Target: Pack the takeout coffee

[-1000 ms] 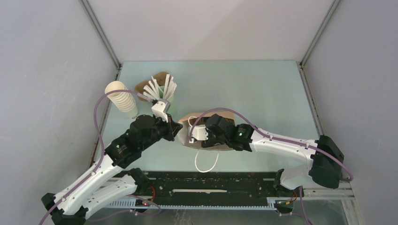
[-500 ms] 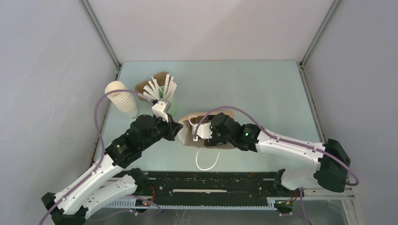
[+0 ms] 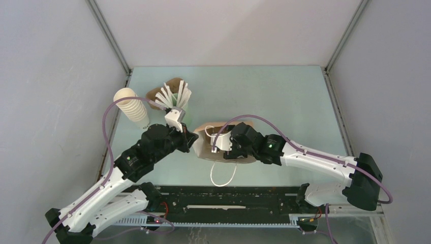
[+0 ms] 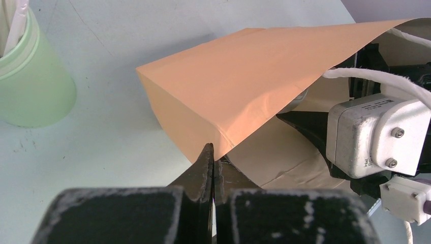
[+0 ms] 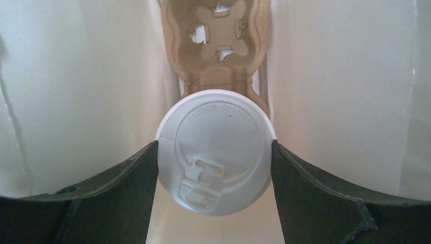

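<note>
A brown paper bag (image 3: 199,148) stands upright in the middle of the table, its mouth facing up. My left gripper (image 4: 213,158) is shut on the bag's left edge (image 4: 244,86) and holds it up. My right gripper (image 5: 214,148) is inside the bag, shut on the takeout coffee (image 5: 216,137), with both fingers (image 5: 134,175) against the sides of its round white lid. A brown pulp cup carrier (image 5: 216,46) lies deeper in the bag, just beyond the cup. From above, the right fingers and the cup are hidden by the bag and the right wrist (image 3: 239,142).
A pale green cup of white sticks (image 3: 176,100) and a tall stack of cream cups (image 3: 131,108) stand at the back left, with a brown carrier (image 3: 156,93) between them. The bag's white cord handle (image 3: 223,175) loops toward the near edge.
My right arm has shifted slightly right, keeping the cup inside the bag. The left arm and the bag's edge have stayed put.
</note>
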Controlling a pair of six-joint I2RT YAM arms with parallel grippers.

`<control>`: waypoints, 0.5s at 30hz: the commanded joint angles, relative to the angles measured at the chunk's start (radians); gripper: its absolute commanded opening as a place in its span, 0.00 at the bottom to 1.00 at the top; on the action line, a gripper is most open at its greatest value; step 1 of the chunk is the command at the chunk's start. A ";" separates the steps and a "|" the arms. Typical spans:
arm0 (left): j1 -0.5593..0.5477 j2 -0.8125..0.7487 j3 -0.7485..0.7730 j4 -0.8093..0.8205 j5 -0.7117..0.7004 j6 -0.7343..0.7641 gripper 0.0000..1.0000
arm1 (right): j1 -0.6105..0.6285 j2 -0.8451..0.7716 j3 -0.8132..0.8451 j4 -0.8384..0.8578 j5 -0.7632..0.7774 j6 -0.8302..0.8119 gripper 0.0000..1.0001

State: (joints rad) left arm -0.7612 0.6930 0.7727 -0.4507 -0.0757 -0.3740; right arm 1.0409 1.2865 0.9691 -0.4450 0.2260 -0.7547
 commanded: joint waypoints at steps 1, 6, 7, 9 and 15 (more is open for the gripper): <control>-0.001 0.009 0.028 -0.096 -0.032 0.012 0.00 | 0.008 -0.002 -0.015 -0.047 -0.010 0.002 0.66; 0.000 0.009 0.021 -0.093 -0.033 0.010 0.00 | 0.053 -0.007 0.011 0.012 0.018 -0.038 0.64; 0.000 0.007 0.021 -0.094 -0.035 0.009 0.00 | 0.065 -0.008 0.014 0.023 0.024 -0.043 0.64; 0.000 0.007 0.018 -0.092 -0.033 0.009 0.00 | 0.075 -0.009 0.021 0.030 0.034 -0.048 0.63; 0.000 0.010 0.020 -0.094 -0.041 0.015 0.00 | 0.095 -0.033 0.031 0.038 0.027 -0.052 0.63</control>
State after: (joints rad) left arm -0.7612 0.6926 0.7727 -0.4736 -0.0872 -0.3740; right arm 1.1179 1.2865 0.9691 -0.4416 0.2535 -0.7914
